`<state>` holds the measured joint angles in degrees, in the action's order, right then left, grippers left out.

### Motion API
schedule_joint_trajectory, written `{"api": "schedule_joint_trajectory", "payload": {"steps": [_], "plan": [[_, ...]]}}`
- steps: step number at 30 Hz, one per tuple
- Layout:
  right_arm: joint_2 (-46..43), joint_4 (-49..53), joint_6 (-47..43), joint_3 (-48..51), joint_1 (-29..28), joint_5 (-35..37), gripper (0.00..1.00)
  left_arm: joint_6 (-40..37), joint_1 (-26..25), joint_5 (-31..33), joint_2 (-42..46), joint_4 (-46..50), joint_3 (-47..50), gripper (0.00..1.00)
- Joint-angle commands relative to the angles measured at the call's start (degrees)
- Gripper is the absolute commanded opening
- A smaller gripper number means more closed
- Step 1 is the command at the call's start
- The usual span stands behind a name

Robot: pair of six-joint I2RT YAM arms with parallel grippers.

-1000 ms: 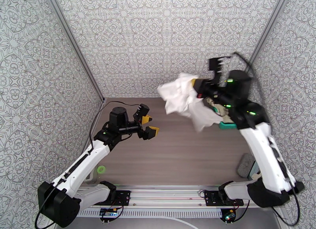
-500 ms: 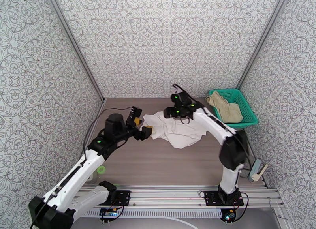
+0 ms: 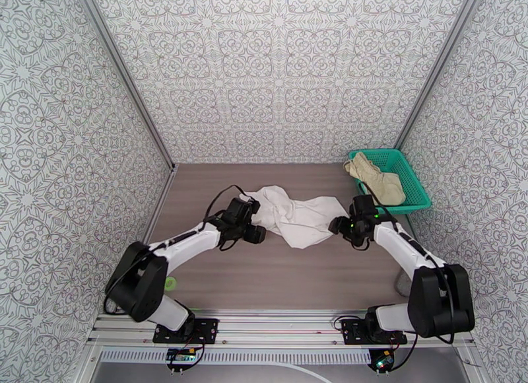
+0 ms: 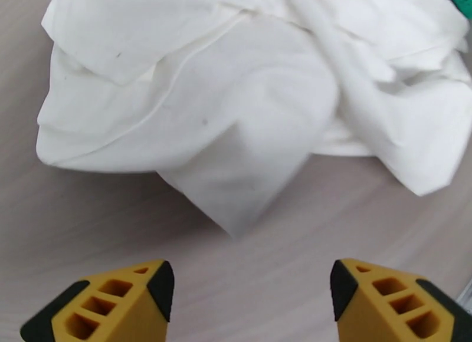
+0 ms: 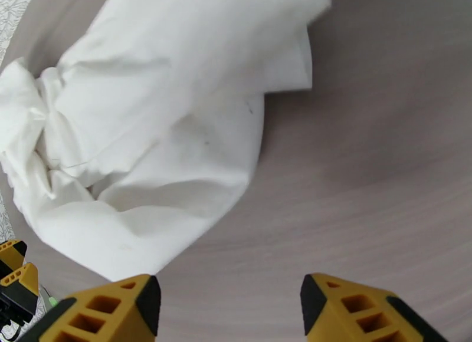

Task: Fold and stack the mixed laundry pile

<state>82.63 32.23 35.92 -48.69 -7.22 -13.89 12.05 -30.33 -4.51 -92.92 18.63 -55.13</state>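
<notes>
While the white T-shirt [image 3: 297, 216] lies crumpled in the middle of the desk [image 3: 297, 278], the left fingers [image 4: 118, 305] stand spread and empty just off its left edge, with bare wood between them and a pointed fold of the cloth just ahead. The right fingers [image 5: 112, 311], likewise parted and gripping nothing, sit by the T-shirt's right edge. Right of the T-shirt and farther back, the beige shorts [image 3: 379, 179] lie heaped in the green mesh basket [image 3: 414, 179].
</notes>
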Motion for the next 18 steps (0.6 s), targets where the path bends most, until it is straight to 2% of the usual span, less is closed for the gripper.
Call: {"api": "schedule_joint_trajectory", "payload": {"steps": [1, 4, 6, 10, 12, 13, 15, 18], "plan": [[4.9, -10.43, 3.51, 1.3, -1.96, -2.57, 0.61, 0.9, 0.21, 2.67, -4.01, -5.8, -2.81, 0.68], [11.34, -17.27, 5.5, -0.38, -3.56, -5.47, 0.53, 0.34, -0.34, 2.17, -6.08, -11.84, -2.08, 0.48], [15.16, -20.02, 6.26, -2.94, -4.62, -6.92, 0.41, 0.28, -0.48, 2.51, -6.27, -16.77, -0.94, 0.28], [16.33, -20.41, 5.54, -8.34, -5.23, -6.71, 0.16, -0.66, -1.04, 4.6, -0.57, -22.87, 1.05, 0.02], [15.31, -17.9, 3.65, -11.94, -5.17, -5.4, 0.03, -1.6, -1.0, 5.87, 3.98, -26.31, 2.73, 0.0], [14.59, -16.29, 2.57, -13.82, -5.17, -4.94, 0.0, -2.21, -0.74, 5.77, 6.42, -27.7, 3.45, 0.0], [12.36, -12.63, 0.6, -17.58, -5.17, -3.81, 0.0, -3.21, -0.25, 5.56, 10.92, -28.21, 3.69, 0.0], [7.51, -7.26, -2.24, -22.32, -5.17, -1.98, 0.0, -5.67, -0.79, 5.72, 19.13, -23.96, 1.34, 0.0]]}}
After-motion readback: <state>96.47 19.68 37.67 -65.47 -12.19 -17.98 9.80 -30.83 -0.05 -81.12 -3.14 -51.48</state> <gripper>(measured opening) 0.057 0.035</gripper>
